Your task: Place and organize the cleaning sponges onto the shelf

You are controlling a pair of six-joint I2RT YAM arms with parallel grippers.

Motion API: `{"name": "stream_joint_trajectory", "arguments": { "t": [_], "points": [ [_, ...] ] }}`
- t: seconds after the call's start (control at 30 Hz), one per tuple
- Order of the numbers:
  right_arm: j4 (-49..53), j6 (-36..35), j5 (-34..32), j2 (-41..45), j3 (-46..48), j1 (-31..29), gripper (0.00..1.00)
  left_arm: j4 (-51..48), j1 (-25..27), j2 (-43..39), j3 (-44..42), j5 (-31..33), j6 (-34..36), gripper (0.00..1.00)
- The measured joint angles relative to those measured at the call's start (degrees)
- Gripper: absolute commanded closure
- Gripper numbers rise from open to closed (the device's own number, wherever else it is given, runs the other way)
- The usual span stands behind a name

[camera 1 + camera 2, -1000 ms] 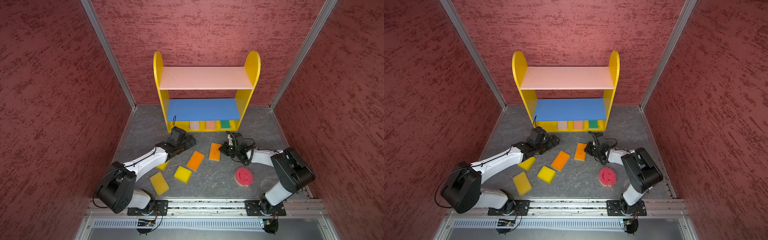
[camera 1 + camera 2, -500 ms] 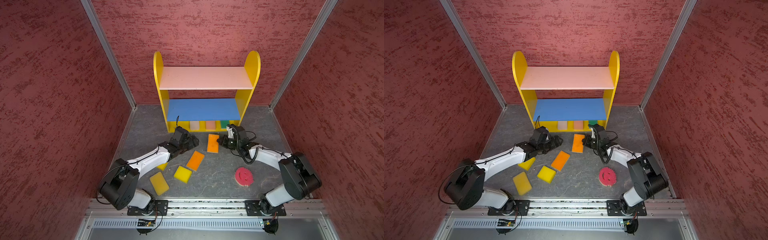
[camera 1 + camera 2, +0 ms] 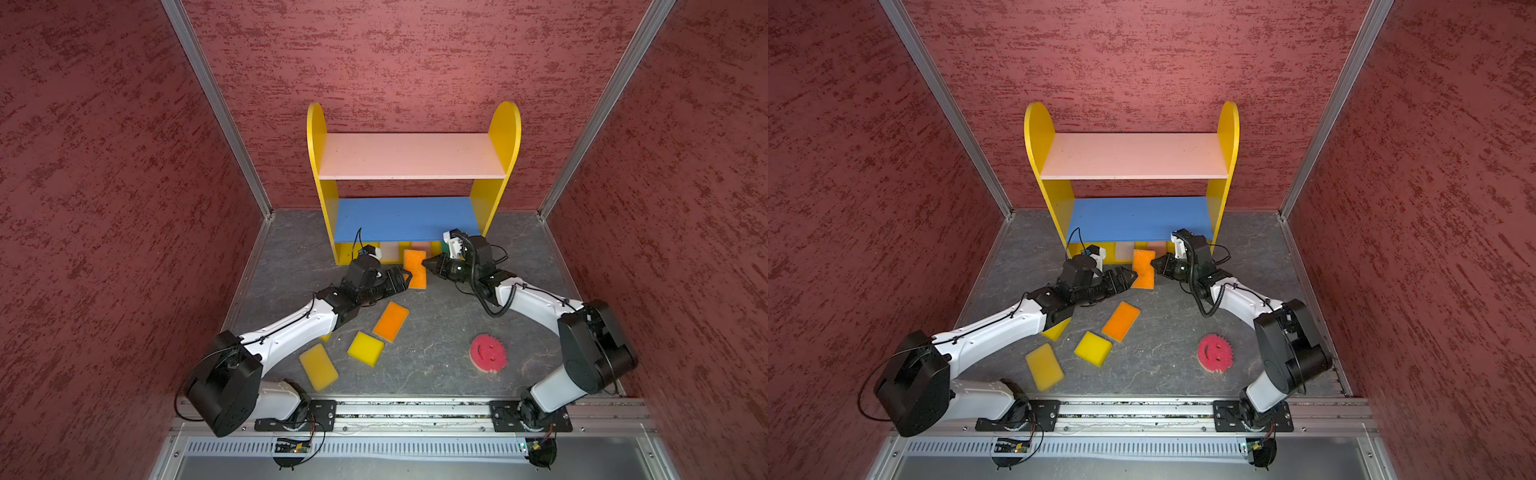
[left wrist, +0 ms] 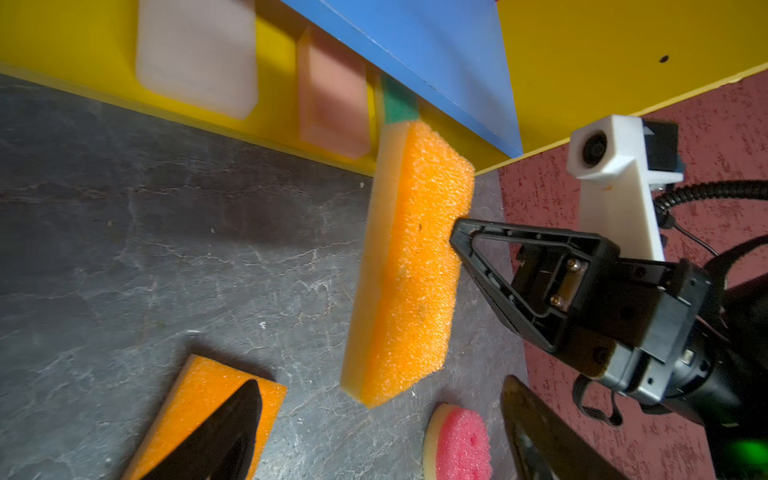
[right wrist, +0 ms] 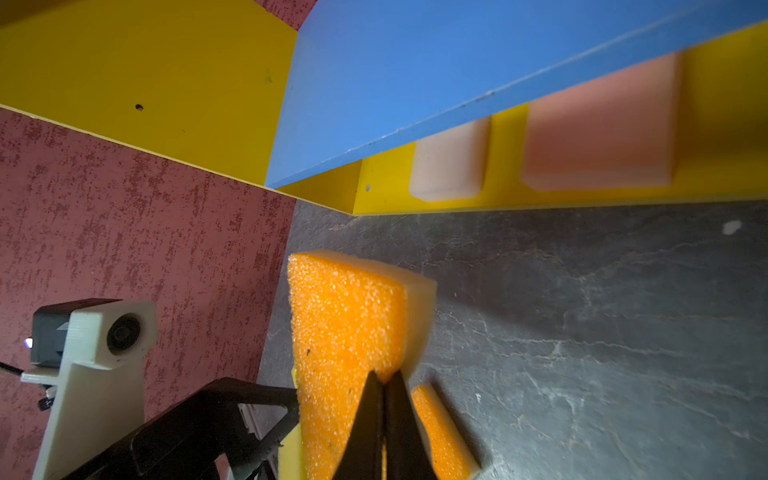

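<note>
My right gripper [image 3: 426, 262] [image 5: 384, 378] is shut on the edge of an orange sponge [image 3: 414, 268] [image 4: 409, 266] [image 5: 345, 332], holding it up on edge just in front of the shelf's [image 3: 409, 156] yellow bottom board. My left gripper [image 3: 405, 277] [image 4: 382, 384] is open at the sponge's lower left corner, fingers spread either side of that end. Cream [image 4: 195, 58], peach [image 4: 332, 91] and green [image 4: 399, 104] sponges lie on the bottom board. On the floor are another orange sponge [image 3: 390, 321], two yellow ones [image 3: 365, 348] [image 3: 318, 366] and the pink smiley sponge [image 3: 488, 352].
A third yellow sponge [image 3: 1057, 330] peeks out from under the left forearm. The blue middle board [image 3: 405, 218] overhangs the bottom board closely. Red textured walls enclose the grey floor [image 3: 436, 332] on three sides, and a metal rail [image 3: 415, 411] runs along the front.
The right gripper has carried the orange sponge off the floor and toward the shelf front. The left gripper has moved right to meet it, its jaws narrowing slightly.
</note>
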State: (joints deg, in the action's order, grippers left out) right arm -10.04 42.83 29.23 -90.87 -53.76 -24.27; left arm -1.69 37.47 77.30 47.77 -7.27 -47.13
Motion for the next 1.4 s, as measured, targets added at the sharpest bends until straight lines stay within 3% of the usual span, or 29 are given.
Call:
{"name": "stream_joint_trajectory", "arguments": {
  "t": [0.3,0.37,0.57,0.7,0.73,0.8,0.9,0.97,1.4],
  "points": [
    [0.02,0.2,1.29,1.14,-0.11,0.0,1.0,1.01,1.2,0.52,1.36,-1.84,1.22,0.22],
    [0.02,0.2,1.53,2.05,-0.11,0.0,1.0,1.33,1.53,1.07,1.99,-1.99,1.42,0.29],
    [-0.72,1.18,1.73,3.61,-0.11,0.09,1.0,1.66,2.14,3.21,4.46,-2.95,1.31,0.58],
    [-2.36,2.38,1.68,3.61,-0.09,0.17,1.0,0.92,2.19,3.28,5.03,-2.58,1.55,0.96],
    [-2.73,2.71,1.68,3.61,-0.07,0.13,1.0,0.74,2.19,3.26,5.22,-2.49,1.73,1.0],
    [-3.52,3.32,1.68,3.61,0.0,0.04,1.0,0.42,2.23,2.93,5.53,-2.32,2.08,1.0],
    [-5.86,5.25,1.73,3.61,0.57,-0.17,0.6,0.13,2.08,1.95,5.55,-2.01,2.01,1.0],
    [-8.35,6.62,2.29,3.61,1.49,-0.5,0.5,0.22,1.88,1.2,5.55,-1.84,2.03,1.0],
    [-15.89,12.24,2.71,-1.64,0.44,-6.56,0.43,1.92,-9.51,-7.87,0.61,-5.7,1.36,1.0]
  ]
}}
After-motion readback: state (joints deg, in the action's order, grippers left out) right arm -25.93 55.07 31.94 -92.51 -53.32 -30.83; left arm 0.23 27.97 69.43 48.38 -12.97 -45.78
